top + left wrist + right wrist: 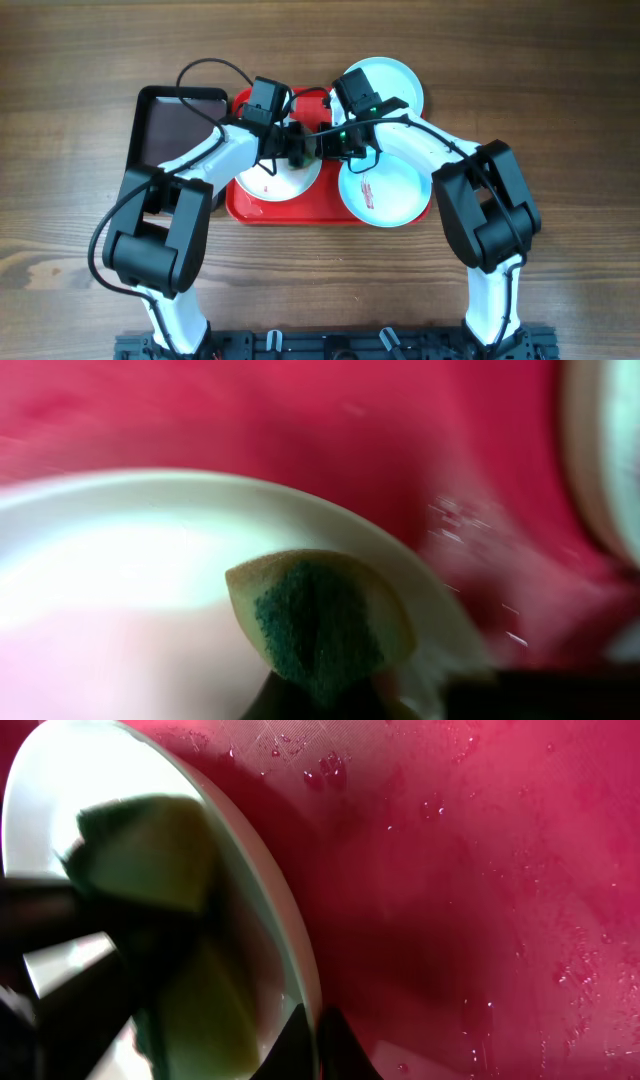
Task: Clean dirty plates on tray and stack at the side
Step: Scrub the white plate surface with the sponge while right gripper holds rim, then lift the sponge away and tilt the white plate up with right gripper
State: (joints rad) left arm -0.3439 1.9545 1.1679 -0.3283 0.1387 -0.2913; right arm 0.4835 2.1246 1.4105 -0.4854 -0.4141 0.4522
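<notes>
The white plate (275,182) lies on the left half of the red tray (300,215). My left gripper (296,148) is shut on a yellow sponge with a green scouring face (320,622) and holds it on the plate's (120,550) inner surface near its rim. My right gripper (330,146) is shut on the white plate's rim (300,970), one finger inside and one outside (315,1045). The sponge also shows in the right wrist view (150,845). A pale turquoise plate (385,195) with a reddish smear overlaps the tray's right end. A second turquoise plate (390,85) lies behind it.
A smaller black tray (180,125) lies left of the red tray, touching it. The red tray's floor (480,870) is wet with droplets. Both grippers meet above the tray's middle. Bare wooden table (560,100) surrounds everything.
</notes>
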